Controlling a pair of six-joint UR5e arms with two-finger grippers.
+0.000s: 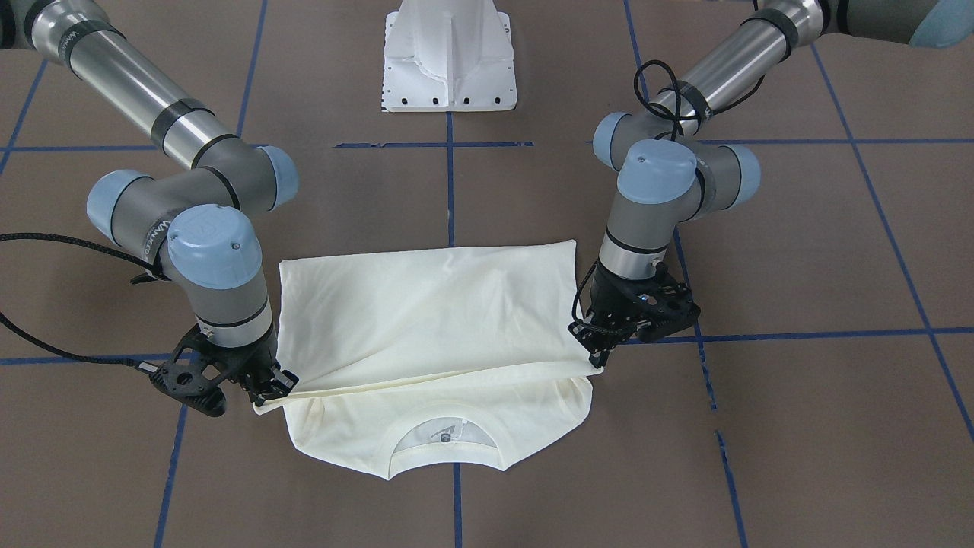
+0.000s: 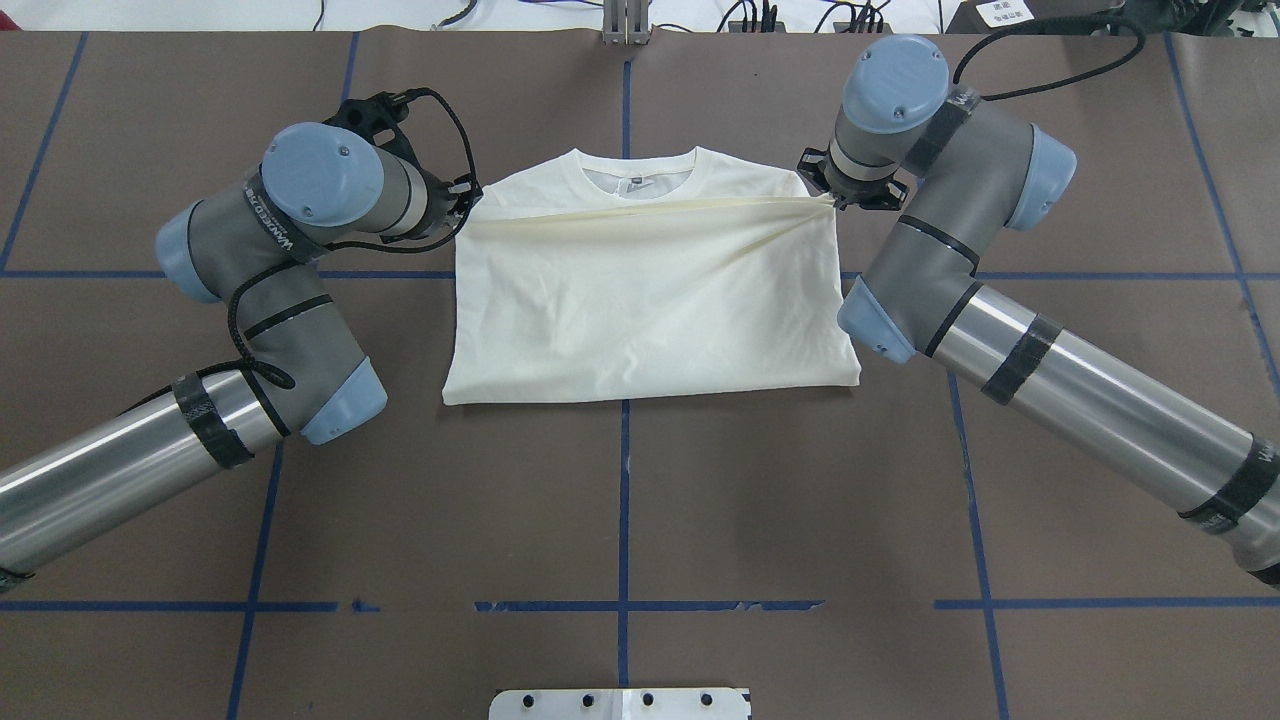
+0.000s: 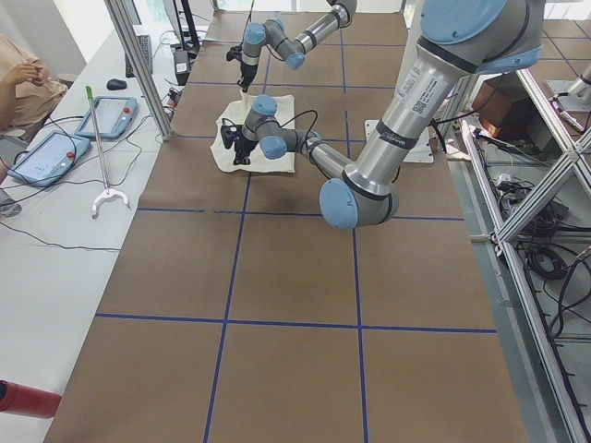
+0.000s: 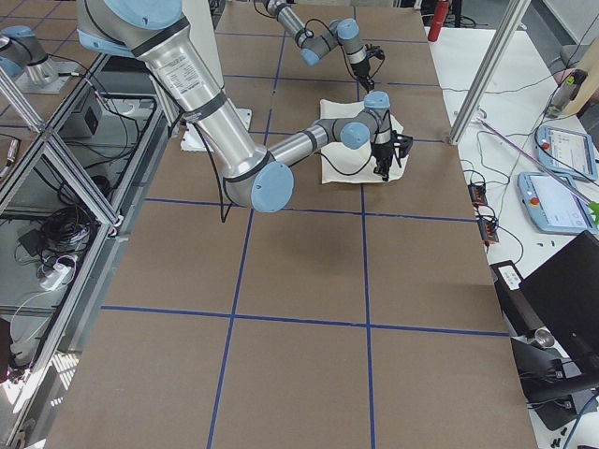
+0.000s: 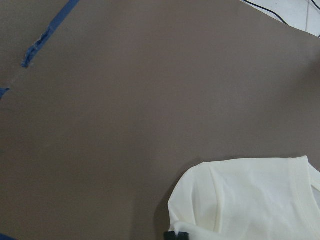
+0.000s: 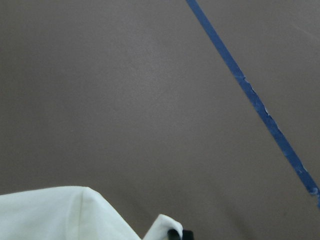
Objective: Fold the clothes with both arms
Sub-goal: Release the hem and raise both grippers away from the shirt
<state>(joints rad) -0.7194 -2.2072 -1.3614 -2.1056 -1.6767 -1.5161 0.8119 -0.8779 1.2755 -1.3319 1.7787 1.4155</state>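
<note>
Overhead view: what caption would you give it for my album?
Left tool and right tool pinch the folded T-shirt edge, stretched taut just below the collar.

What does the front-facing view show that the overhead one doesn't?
Front only: a clear look at the left black two-finger pincer and right black two-finger pincer, each pinching a corner of the raised hem. Overhead only: the white bench strip with cables beyond the table. Both: the cream-white thin-fabric T-shirt, hem stretched across near the ribbed collar.
</note>
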